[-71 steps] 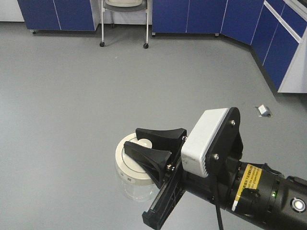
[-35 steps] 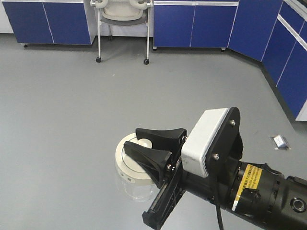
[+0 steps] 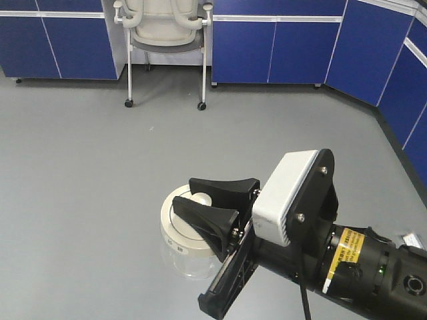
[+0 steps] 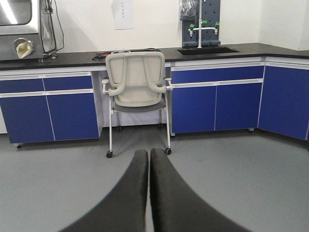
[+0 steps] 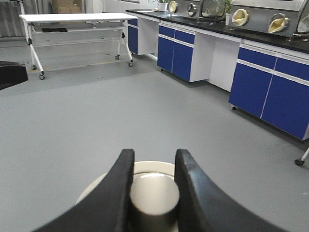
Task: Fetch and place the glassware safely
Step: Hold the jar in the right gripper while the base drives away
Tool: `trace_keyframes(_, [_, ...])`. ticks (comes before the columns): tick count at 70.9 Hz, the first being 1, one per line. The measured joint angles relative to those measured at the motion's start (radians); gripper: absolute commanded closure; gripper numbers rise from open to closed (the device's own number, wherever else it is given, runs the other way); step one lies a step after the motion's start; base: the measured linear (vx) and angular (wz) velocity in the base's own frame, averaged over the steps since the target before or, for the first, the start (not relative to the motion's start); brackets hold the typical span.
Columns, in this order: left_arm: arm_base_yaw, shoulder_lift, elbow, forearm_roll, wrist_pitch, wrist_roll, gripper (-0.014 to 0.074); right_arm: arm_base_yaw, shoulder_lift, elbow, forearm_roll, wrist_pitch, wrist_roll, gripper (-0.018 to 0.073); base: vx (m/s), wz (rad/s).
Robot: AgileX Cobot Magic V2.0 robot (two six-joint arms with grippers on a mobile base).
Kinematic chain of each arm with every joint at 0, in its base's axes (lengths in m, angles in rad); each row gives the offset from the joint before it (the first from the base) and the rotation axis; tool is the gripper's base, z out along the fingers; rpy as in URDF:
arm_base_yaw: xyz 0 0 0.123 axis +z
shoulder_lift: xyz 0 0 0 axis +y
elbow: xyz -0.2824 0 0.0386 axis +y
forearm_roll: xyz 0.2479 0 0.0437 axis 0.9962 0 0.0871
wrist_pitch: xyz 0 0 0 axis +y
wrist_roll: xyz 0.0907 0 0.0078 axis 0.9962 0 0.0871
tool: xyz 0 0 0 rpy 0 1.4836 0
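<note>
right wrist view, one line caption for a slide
Right gripper shut on the knob of the jar's cream lid, blue lab cabinets beyond

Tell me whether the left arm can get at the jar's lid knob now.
Probably not: the right gripper has its fingers clamped either side of the knob, and the left gripper, shut, faces the chair.

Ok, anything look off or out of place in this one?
Nothing spilled or broken. One oddity: the right gripper holds the glass jar only by the knob of its lid, so the glass body seems to hang from the lid alone.
</note>
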Motion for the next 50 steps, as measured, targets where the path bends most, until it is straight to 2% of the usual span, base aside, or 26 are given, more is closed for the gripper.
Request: trace_keyframes(50, [0.0, 0.0, 0.0, 0.0, 0.0, 0.0, 0.0603, 0.0, 0.0, 0.0, 0.0, 0.0, 0.0, 0.0563, 0.52, 0.03])
